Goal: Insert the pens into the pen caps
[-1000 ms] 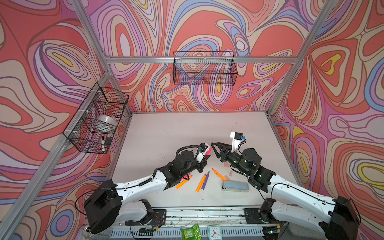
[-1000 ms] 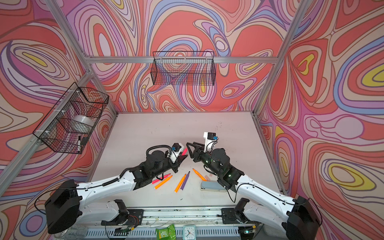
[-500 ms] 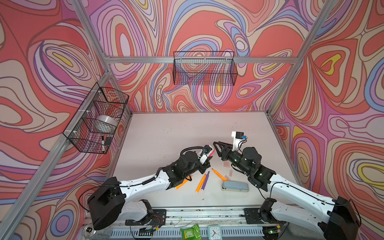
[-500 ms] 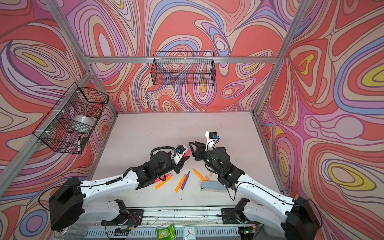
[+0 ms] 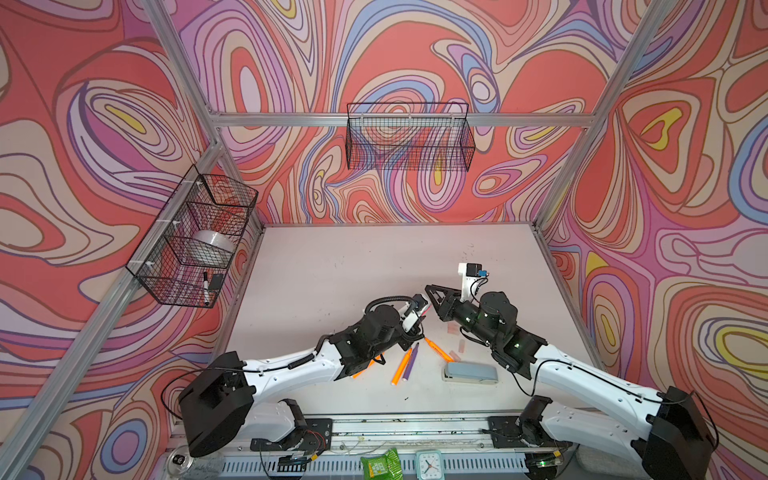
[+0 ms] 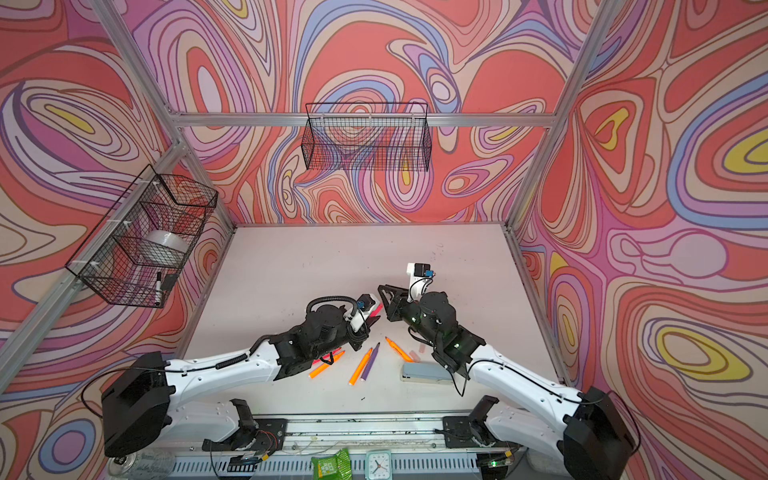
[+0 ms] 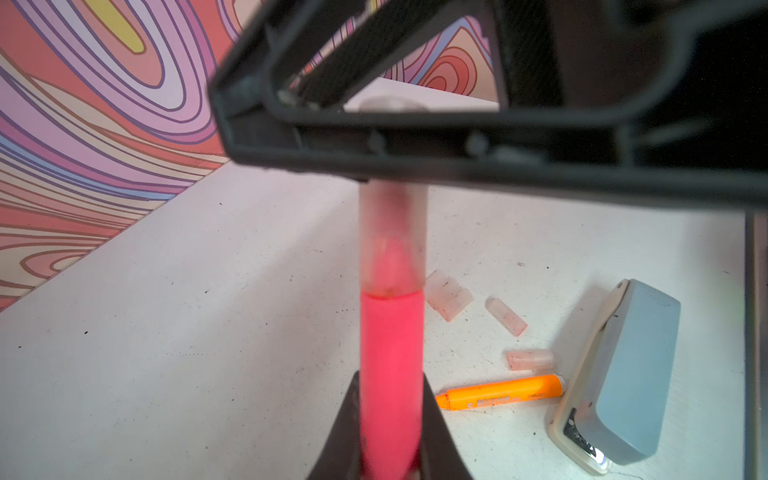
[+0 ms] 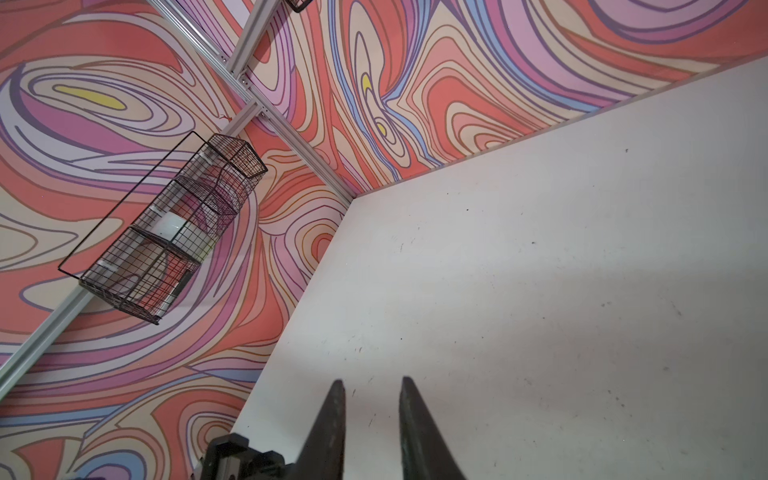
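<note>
My left gripper (image 7: 392, 378) is shut on a neon pink pen (image 7: 390, 353). A translucent pen cap (image 7: 392, 241) sits over the pen's tip. A finger (image 7: 457, 153) of my right gripper (image 5: 429, 289) crosses that cap, and the jaws stand closed around it. The right wrist view shows only the two fingertips of the right gripper (image 8: 371, 382), a pen's width apart, and the cap is hidden there. The two grippers meet above mid-table, left gripper (image 6: 372, 322) against right gripper (image 6: 381, 289). On the table lie orange pens (image 5: 401, 368), (image 5: 438, 350), a purple pen (image 5: 410, 361) and loose caps (image 7: 449, 301), (image 7: 506, 316), (image 7: 530, 359).
A grey-blue stapler (image 5: 469, 371) lies near the front right, beside the loose caps. More pens (image 6: 328, 365) lie partly under the left arm. Wire baskets hang on the left wall (image 5: 195, 241) and the back wall (image 5: 409, 137).
The right gripper's jaws have closed in around the cap. The left gripper has carried the pink pen slightly lower.
</note>
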Robot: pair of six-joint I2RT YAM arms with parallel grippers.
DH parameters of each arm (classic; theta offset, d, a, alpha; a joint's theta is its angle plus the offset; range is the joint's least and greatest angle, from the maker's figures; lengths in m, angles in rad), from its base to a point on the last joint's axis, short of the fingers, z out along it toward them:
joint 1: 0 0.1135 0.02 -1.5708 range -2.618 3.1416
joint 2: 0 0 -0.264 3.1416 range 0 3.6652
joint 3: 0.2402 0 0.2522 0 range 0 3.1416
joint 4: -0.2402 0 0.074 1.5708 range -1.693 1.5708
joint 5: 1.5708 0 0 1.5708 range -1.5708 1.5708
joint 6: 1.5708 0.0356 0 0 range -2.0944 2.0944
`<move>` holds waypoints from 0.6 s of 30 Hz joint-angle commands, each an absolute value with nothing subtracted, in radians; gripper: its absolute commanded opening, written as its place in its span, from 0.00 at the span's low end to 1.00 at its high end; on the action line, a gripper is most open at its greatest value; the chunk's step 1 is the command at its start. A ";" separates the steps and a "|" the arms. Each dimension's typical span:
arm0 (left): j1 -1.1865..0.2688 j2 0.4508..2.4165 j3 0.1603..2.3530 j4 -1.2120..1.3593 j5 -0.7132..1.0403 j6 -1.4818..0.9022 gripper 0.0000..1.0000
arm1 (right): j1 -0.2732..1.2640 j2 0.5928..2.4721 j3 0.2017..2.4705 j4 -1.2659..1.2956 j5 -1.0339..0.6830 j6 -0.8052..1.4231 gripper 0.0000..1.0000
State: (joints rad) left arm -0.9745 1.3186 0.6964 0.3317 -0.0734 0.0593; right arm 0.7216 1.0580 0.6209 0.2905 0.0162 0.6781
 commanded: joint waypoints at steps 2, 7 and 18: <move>-0.979 1.322 0.727 0.354 -0.089 0.062 0.00 | 0.719 1.079 0.656 0.259 0.009 0.665 0.09; -0.969 1.285 0.709 0.377 -0.108 0.000 0.00 | 0.721 1.116 0.645 0.294 -0.018 0.687 0.00; -0.806 1.206 0.660 0.407 0.067 -0.208 0.00 | 0.839 1.228 0.615 0.412 -0.006 0.734 0.00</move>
State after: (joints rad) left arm -0.8673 1.2438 0.6563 0.2794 0.0746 -0.0902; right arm 0.7837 1.1976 0.6430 0.4469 0.0448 0.7120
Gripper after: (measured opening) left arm 0.170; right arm 0.147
